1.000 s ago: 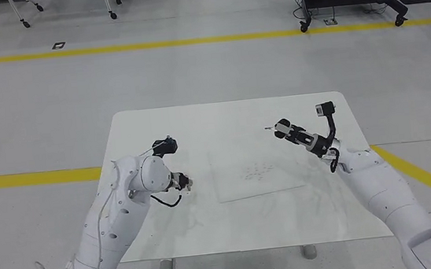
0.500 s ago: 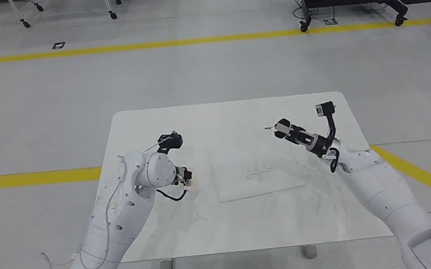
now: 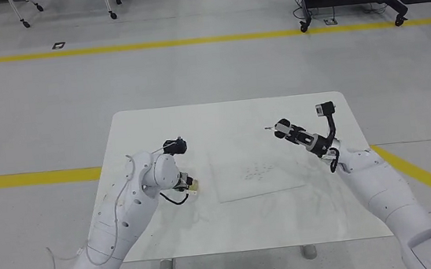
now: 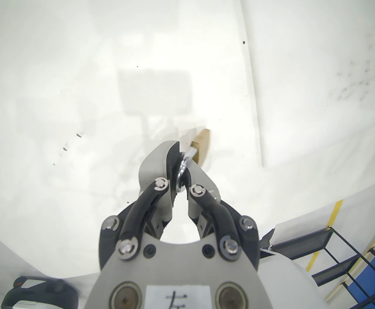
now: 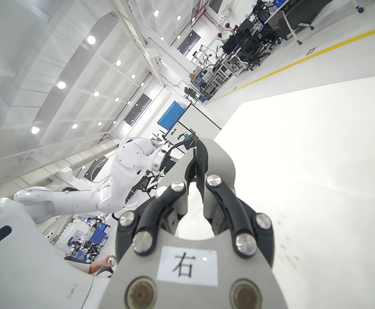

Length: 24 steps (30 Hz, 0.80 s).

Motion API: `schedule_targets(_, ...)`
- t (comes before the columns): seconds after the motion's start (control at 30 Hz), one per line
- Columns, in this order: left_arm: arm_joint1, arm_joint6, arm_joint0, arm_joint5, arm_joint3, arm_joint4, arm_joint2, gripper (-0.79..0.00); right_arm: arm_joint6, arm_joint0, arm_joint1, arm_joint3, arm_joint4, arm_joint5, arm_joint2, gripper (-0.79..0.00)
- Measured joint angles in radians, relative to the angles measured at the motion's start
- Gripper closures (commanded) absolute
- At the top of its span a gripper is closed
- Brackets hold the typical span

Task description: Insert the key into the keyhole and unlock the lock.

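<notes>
Here's left fingers (image 4: 155, 164) clenched on silver shackle, brass lock (image 4: 202, 143) jutting just past tips, low over white table (image 4: 73, 87). Touching it or not, can't tell. Over to right fingers (image 5: 219, 166): pressed together, pinching key (image 3: 268, 129), thin sliver poking beyond tips, up above table, well apart from lock. White sheet (image 3: 255, 174) lies roughly between two sets of fingers.

White arms (image 3: 122, 223), grey claws (image 4: 184, 156) with black links (image 4: 137, 210), silver screws (image 4: 231, 246)
</notes>
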<state>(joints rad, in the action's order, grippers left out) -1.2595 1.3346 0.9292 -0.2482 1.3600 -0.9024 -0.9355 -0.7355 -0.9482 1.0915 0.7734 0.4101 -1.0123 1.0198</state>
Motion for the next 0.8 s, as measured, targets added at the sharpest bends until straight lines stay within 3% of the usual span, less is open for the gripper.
schedule_targets(0.27, 0.004, -0.093, 0.012, 0.047, 0.059, -0.031, -0.014, 0.0, 0.0, 0.0, 0.0, 0.0, 0.0, 0.0, 0.0, 0.0)
schedule_targets(0.4, 0.006, -0.296, 0.062, 0.11, 0.12, 0.053, -0.071, 0.0, 0.0, 0.0, 0.0, 0.0, 0.0, 0.0, 0.0, 0.0)
schedule_targets(0.53, 0.006, -0.49, 0.109, 0.233, 0.142, 0.182, -0.122, 0.0, 0.0, 0.0, 0.0, 0.0, 0.0, 0.0, 0.0, 0.0)
schedule_targets(0.67, -0.008, -0.616, 0.099, 0.351, 0.096, 0.299, -0.111, 0.0, 0.0, 0.0, 0.0, 0.0, 0.0, 0.0, 0.0, 0.0)
schedule_targets(0.8, -0.036, -0.711, 0.032, 0.485, -0.041, 0.459, -0.068, 0.0, 0.0, 0.0, 0.0, 0.0, 0.0, 0.0, 0.0, 0.0)
